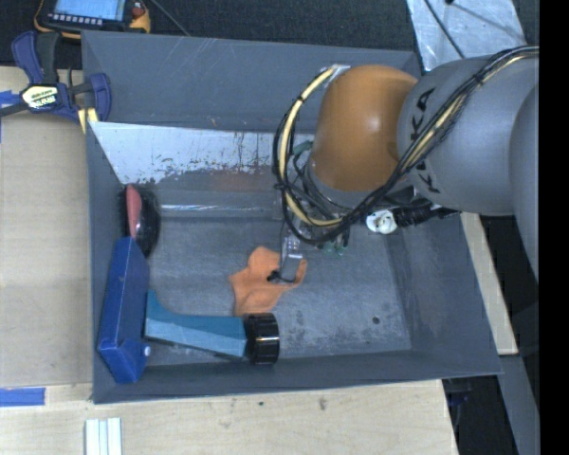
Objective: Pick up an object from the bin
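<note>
Nearest us hung the arm's orange cover (360,131), over the bin (427,282). We judged nothing lifted yet, so the whole pick was left to do. An orange rag (251,292) lay mid-floor, with the claw (286,269) down at its upper right edge. How wide the claw stood, or whether it gripped, we could not tell.

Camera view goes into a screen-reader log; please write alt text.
The claw is down at a crumpled orange cloth in the grey bin. A blue block, a black-capped teal tube and a red-black item lie left.
</note>
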You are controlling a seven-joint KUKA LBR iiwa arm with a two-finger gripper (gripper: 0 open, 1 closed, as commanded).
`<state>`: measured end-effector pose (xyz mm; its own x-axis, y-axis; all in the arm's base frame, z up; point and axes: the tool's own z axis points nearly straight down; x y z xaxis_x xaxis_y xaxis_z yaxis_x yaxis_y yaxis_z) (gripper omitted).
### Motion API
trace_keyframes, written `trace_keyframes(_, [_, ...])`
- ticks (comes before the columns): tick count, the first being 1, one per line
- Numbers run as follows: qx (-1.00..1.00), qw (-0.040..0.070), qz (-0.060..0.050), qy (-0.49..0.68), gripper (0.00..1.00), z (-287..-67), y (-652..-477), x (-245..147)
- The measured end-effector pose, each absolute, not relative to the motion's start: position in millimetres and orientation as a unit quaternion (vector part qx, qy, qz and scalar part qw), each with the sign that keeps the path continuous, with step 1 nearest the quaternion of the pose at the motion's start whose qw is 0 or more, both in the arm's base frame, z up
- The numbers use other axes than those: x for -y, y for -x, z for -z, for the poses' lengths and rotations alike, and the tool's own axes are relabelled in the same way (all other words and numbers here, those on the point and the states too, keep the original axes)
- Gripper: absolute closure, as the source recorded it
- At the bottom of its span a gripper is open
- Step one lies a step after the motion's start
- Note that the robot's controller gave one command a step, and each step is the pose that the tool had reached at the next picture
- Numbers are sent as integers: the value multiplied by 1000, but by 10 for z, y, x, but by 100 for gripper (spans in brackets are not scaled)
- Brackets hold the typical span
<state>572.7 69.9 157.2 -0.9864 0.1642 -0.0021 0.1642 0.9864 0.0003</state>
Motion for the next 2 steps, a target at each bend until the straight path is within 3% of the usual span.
trace_keyframes(1, [-985, 1, 0, -171, 100, -832, -5750, -720])
trace_keyframes(2, [-985, 1, 0, -171, 100, -832, -5750, -719])
